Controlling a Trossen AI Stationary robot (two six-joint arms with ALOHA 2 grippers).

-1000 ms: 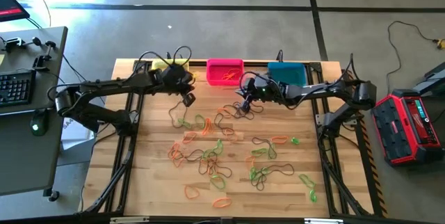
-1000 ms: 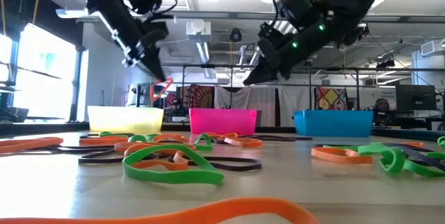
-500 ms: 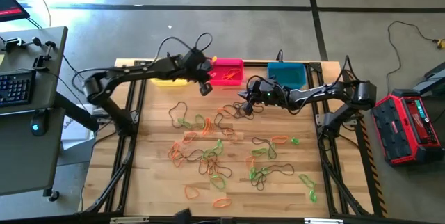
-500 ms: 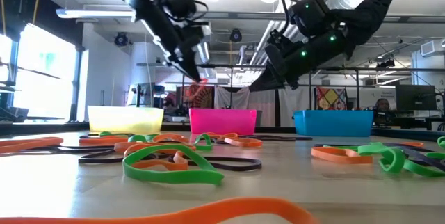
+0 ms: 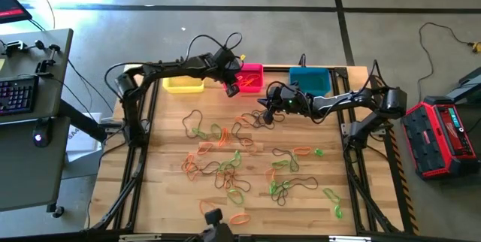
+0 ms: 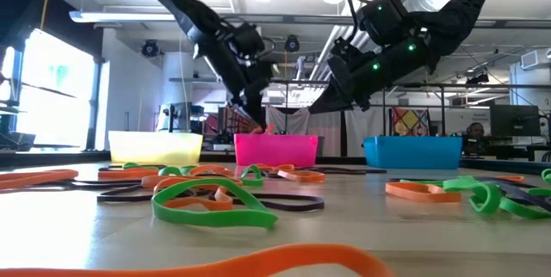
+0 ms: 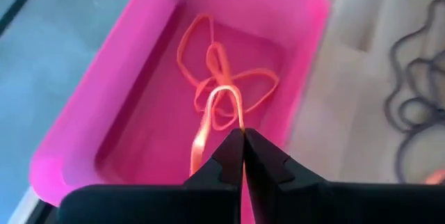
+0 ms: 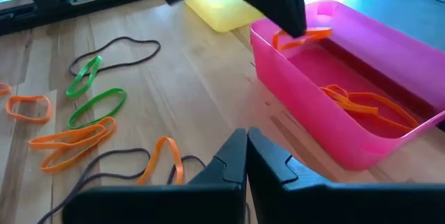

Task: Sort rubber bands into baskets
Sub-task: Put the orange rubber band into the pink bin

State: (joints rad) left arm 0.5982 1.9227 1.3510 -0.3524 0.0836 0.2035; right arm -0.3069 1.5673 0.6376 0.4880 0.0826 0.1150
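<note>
My left gripper point(image 5: 231, 89) is above the pink basket point(image 5: 254, 70), near its left wall, and is shut on an orange rubber band point(image 7: 208, 106). It also shows in the low view point(image 6: 258, 126) and the right wrist view point(image 8: 295, 26). A few orange bands point(image 7: 224, 67) lie on the pink basket's floor. My right gripper point(image 5: 263, 110) is shut and empty, above the table in front of the pink basket, over dark bands point(image 5: 259, 119). A yellow basket point(image 5: 183, 84) and a teal basket point(image 5: 310, 79) stand beside the pink one. Many green, orange and dark bands point(image 5: 225, 168) lie on the table. My left gripper pinches one end of the orange band's loop point(image 7: 238, 117) between its two fingertips. The fingers slant down from the table's left. The band hangs slack off the fingertips point(image 8: 300, 36), inside the pink basket's opening, clear of the table.
The three baskets stand in a row along the table's far edge. Black cables run along both arms. A red and black box point(image 5: 440, 137) stands on the floor to the right. A desk with a keyboard point(image 5: 19, 95) is at the left.
My left gripper has carried the orange band toward the table's right, from in front of the yellow basket to over the pink basket, and has gone down toward it, staying shut. My right gripper has shifted a little toward the near edge.
</note>
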